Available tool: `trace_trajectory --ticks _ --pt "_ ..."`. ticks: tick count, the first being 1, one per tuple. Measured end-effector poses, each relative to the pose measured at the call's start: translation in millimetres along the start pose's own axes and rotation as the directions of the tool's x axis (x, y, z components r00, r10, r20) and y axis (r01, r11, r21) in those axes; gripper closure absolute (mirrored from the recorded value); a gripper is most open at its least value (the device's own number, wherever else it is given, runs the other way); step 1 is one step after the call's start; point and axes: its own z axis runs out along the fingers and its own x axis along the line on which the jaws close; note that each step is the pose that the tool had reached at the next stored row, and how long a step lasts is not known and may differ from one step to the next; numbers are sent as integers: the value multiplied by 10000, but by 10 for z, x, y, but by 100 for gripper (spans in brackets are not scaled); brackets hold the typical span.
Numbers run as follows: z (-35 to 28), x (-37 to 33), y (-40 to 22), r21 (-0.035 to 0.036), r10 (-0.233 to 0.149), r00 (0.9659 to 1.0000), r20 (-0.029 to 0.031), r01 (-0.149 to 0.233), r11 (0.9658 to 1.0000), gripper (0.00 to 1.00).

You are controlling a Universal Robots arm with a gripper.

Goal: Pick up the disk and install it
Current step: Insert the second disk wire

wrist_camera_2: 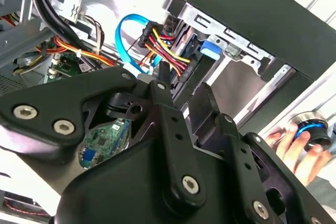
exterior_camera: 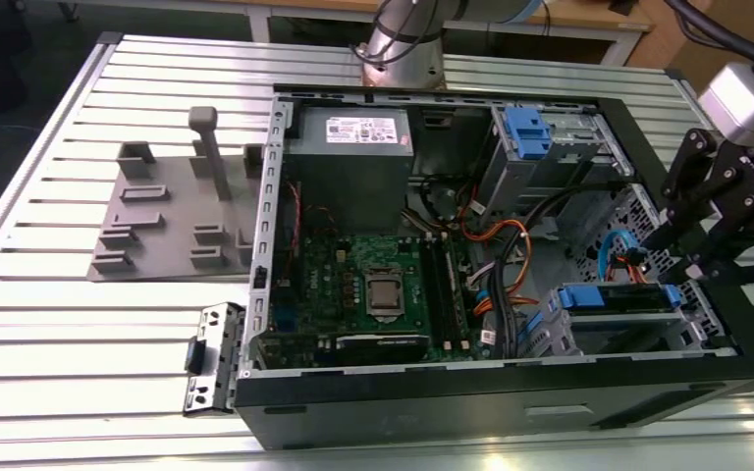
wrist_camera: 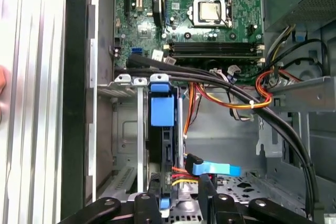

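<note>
The disk (exterior_camera: 619, 297), edged by its bright blue carrier frame, sits in the drive bay at the near corner of the open computer case (exterior_camera: 482, 392), on the exterior view's right. In the first wrist view the disk (wrist_camera: 161, 109) stands on edge in the bay, with a red-yellow-black cable and a blue cable at its end. My black gripper (exterior_camera: 685, 245) hangs over that corner. In both wrist views the gripper (wrist_camera: 180, 182) (wrist_camera_2: 182, 90) is open, with one finger on either side of the disk's end. The disk's blue tab (wrist_camera_2: 210, 47) lies just beyond the fingertips.
Inside the case are a green motherboard (exterior_camera: 370, 285), a grey metal box with a white sticker (exterior_camera: 350, 147) and an upper bay with a blue tab (exterior_camera: 528, 128). Orange and black cables (wrist_camera: 252, 95) run beside the bay. A grey fixture (exterior_camera: 174, 211) lies on the slatted table. A hand (wrist_camera_2: 294, 145) rests on a knob.
</note>
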Motion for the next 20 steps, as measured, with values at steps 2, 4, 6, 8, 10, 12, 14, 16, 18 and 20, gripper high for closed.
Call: trace_trajectory --ticks 2,4,6,8,10,12,14,16,18,20 --pt "-30 -1 2 2 -1 10000 2 1 10000 58" --pt "-68 -2 5 2 -2 10000 2 2 10000 58" --pt "-93 -2 7 2 -1 10000 3 1 10000 58" --pt "-96 -2 9 2 -2 10000 8 2 10000 58" --pt "-87 -2 17 2 0 10000 8 0 10000 58" --pt "-70 -2 29 2 -1 10000 5 1 10000 58" --pt "-39 6 31 2 -2 10000 5 2 10000 58" --pt "-4 15 32 2 -2 10000 6 2 10000 58" --pt "25 22 35 2 -1 10000 7 1 10000 58" --pt "51 29 37 2 -2 10000 7 2 10000 58"
